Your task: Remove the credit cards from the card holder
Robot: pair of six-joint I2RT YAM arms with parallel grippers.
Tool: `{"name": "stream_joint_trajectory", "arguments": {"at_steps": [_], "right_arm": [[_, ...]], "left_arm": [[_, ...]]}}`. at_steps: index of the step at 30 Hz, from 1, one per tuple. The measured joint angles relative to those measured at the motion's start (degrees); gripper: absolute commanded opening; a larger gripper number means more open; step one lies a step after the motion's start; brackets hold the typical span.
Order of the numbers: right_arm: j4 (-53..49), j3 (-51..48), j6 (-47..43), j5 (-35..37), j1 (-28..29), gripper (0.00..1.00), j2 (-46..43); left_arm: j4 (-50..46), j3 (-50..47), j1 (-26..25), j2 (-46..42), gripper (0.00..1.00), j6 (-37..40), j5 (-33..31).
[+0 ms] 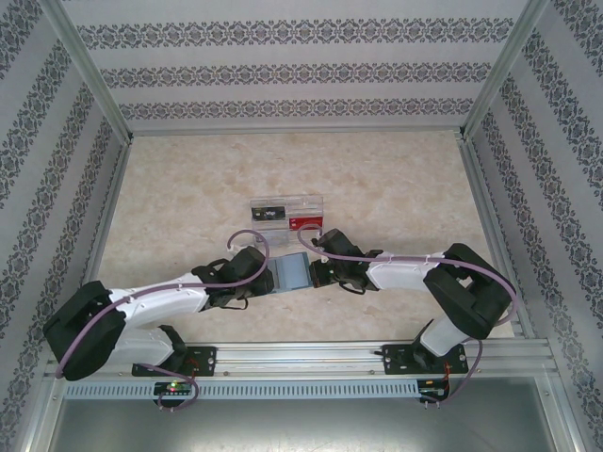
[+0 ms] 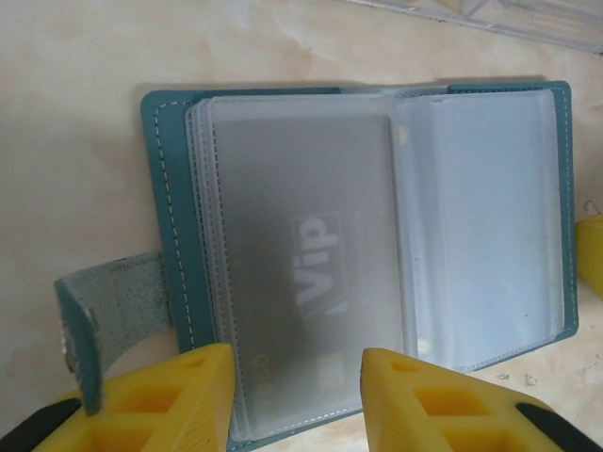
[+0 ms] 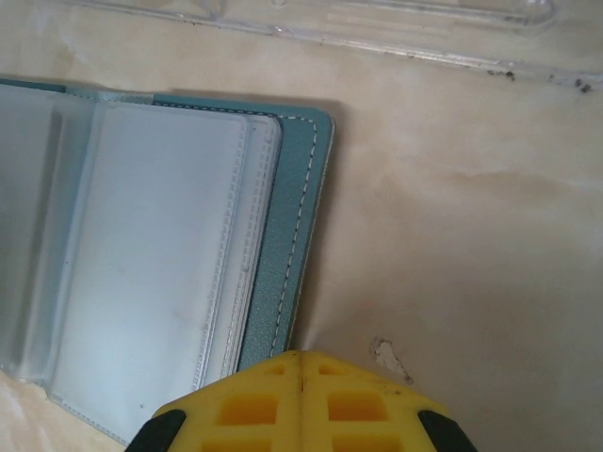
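- Card holder (image 1: 292, 273) from above: open flat on the table (image 1: 396, 188), near our bases, with the clear tray (image 1: 287, 209) just beyond it. Its long axis runs left-right and its spine points away from us.
- Left gripper (image 1: 267, 275) sits at its left end, right gripper (image 1: 317, 275) at its right end.
- Left wrist: the left gripper (image 2: 297, 358) has its fingers spread, straddling the near edge of the frosted sleeve (image 2: 226, 282) that holds the VIP card (image 2: 311, 264). We see nothing pinched. The strap (image 2: 104, 292) hangs off the left cover, beside the left finger.
- The card's long axis runs straight away from the fingers, parallel to the spine.
- Right wrist: the right gripper (image 3: 301, 363) has its fingers pressed together and empty, at the near corner of the right cover. We can't tell if they touch it.
- Step, as we judge it: pull the VIP card. We catch the card edge alone, not the sleeve stack, and draw along its long axis. The right gripper pins the cover so the card holder doesn't slide.
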Motion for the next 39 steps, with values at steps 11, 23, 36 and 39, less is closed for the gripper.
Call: {"name": "stream_joint_trajectory", "arguments": {"at_steps": [11,23,36,39], "right_arm": [[0.2,0.0,0.0,-0.2,0.0,0.00,0.1],[0.6,0.0,0.2,-0.6,0.0,0.00,0.3],[0.8,0.0,0.2,-0.6,0.0,0.00,0.4],[0.8,0.0,0.2,-0.6,0.0,0.00,0.4]], "left_arm": [[-0.9,1.1,0.0,2.4,0.40,-0.5,-1.9],[-1.0,1.4,0.0,3.7,0.40,-0.9,-1.4],[1.5,1.4,0.0,2.3,0.41,-0.7,1.6],[1.7,1.4,-0.1,2.3,0.48,-0.4,1.8]]}}
